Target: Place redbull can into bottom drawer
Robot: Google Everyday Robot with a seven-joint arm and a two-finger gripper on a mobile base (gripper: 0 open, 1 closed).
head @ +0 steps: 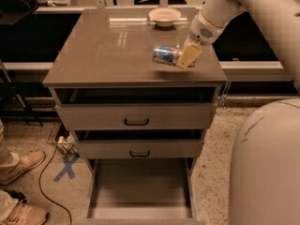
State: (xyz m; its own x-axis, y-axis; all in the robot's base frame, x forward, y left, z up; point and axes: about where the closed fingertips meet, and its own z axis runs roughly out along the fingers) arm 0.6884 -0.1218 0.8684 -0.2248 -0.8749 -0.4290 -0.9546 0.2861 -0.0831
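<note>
The redbull can [165, 55], blue and silver, lies on its side just above the right part of the cabinet top [117, 50]. My gripper [186, 56] is at the can's right end and is shut on it, with a tan fingertip [190, 55] over that end. The arm reaches down from the upper right. The bottom drawer [140, 189] is pulled out below the two upper drawers. Its flat grey floor is bare.
A cream bowl [164, 16] stands at the back of the cabinet top. The top drawer [136, 116] and middle drawer [139, 149] stick out slightly. My robot body [267, 163] fills the lower right. A person's shoes [18, 165], a cable and a blue X mark [65, 167] are on the floor at left.
</note>
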